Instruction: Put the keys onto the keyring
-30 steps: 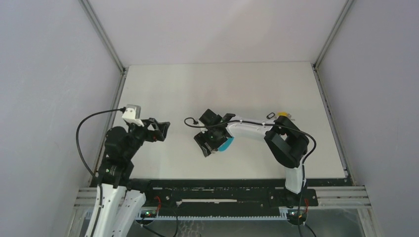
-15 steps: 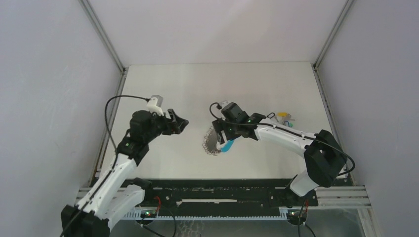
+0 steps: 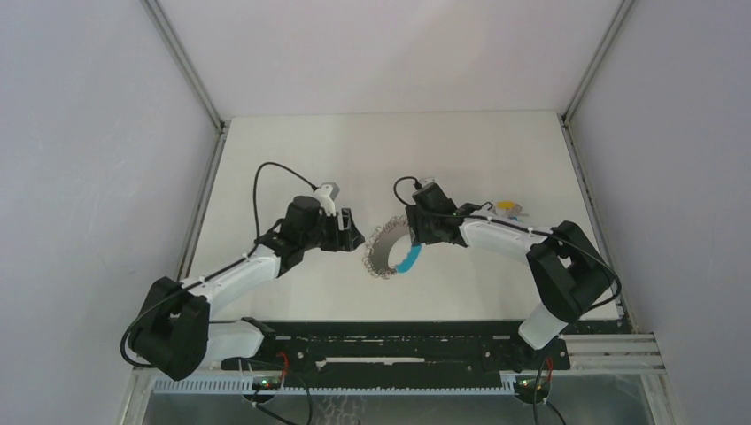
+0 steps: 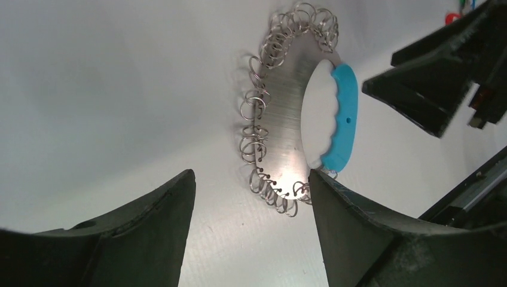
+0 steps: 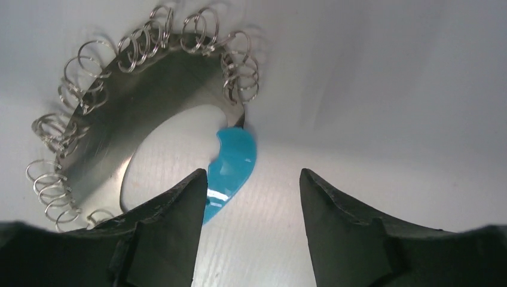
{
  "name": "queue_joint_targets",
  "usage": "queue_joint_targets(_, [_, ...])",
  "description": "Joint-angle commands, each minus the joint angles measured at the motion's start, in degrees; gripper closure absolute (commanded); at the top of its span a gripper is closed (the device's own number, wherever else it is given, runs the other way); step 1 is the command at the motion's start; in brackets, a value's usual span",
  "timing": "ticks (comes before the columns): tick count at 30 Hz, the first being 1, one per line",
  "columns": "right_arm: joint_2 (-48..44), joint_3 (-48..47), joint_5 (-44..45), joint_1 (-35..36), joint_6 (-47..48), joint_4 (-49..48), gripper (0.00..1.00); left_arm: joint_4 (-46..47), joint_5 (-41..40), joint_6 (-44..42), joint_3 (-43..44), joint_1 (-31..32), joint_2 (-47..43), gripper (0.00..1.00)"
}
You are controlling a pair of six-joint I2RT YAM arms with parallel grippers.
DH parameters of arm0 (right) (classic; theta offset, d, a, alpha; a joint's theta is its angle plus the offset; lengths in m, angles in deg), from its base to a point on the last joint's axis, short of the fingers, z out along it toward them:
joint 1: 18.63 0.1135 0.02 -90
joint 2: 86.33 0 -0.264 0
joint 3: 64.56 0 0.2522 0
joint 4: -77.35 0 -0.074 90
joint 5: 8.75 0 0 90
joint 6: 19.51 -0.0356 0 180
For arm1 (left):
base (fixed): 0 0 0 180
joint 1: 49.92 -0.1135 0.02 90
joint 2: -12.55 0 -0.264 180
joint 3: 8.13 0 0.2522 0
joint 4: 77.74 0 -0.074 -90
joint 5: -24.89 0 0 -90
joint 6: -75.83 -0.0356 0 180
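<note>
Left end effector point(image 4: 251, 239): fingers apart, nothing btwn them, low over the desk point(image 3: 292, 150) w/ the keyring point(image 4: 281, 119) straight ahead of the gap, near but not touching. Right end effector point(image 5: 254, 230): also spread and empty, poised over the keyring's other side, tips just short of the blue grip point(image 5: 234, 158). Keyring lies flat mid-desk btwn the two arms. It is a brushed-metal crescent plate w/ the blue grip along one side of the opening and small wire rings point(image 4: 254, 110) threaded thru holes round the outer edge. Keys point(image 3: 508, 209) are a tiny coloured cluster well apart, toward the desk's right side, too small to sort here

Handling, as a guess: plate looks rigid and thin, prob light, so it won't flop but may skate on the smooth desk if nudged sideways. Bare metal is likely slick in the pads. Blue grip looks the best hold, being thicker and prob less slippery. Wire rings are loose and springy and will swing, so pinching one alone gives poor control. Better one arm pins the plate by the grip while the other works a ring
</note>
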Motion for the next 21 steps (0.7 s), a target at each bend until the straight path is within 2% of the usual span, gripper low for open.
queue_joint_targets(1, [4.4, -5.0, 0.8, -0.2, 1.2, -3.0, 0.43, 5.1, -1.4, -0.4, -1.0, 1.7, 0.1, 0.25])
queue_joint_targets(15, [14.2, -10.1, 4.8, 3.0, 0.8, 0.9, 0.50, 6.5, -0.9, 0.5, -3.8, 2.7, 0.6, 0.25])
queue_joint_targets(17, [14.8, -10.7, 5.5, 3.7, 0.6, 1.7, 0.53, 6.6, -1.1, 0.5, -4.3, 2.7, -0.2, 0.25])
queue_joint_targets(21, [14.3, -10.8, 6.5, 5.0, 0.1, 3.2, 0.67, 6.4, -1.1, 0.7, -5.3, 2.8, -1.0, 0.25])
